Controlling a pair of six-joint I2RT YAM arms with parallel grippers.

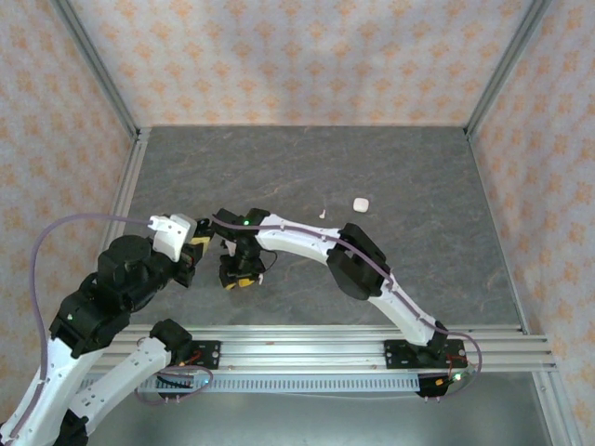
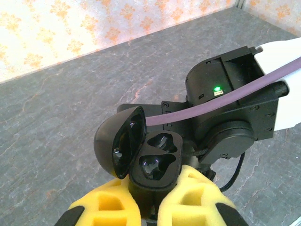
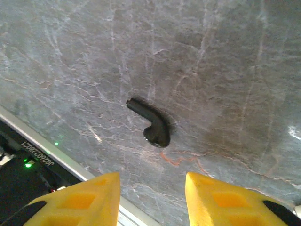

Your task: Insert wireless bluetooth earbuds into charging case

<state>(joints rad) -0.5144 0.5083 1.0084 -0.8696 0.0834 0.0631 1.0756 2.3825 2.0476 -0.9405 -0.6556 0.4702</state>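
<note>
My left gripper (image 2: 153, 188) is shut on a black charging case (image 2: 157, 162), its yellow fingers (image 2: 197, 197) clamping the case's lower body. The lid (image 2: 117, 146) stands open to the left, and both wells are empty. In the right wrist view a black earbud (image 3: 153, 127) lies on the grey table, stem pointing up-left. My right gripper (image 3: 153, 181) hangs open just above it with nothing between its fingers. From the top camera the right gripper (image 1: 238, 277) points down, close beside the left gripper (image 1: 193, 258). A white earbud (image 1: 322, 214) lies further back.
A small white charging case (image 1: 361, 203) sits on the table at the back right. The right arm's wrist housing (image 2: 230, 99) with its purple cable is directly behind the held case. The metal rail (image 3: 70, 160) at the table's near edge runs close to the right fingers.
</note>
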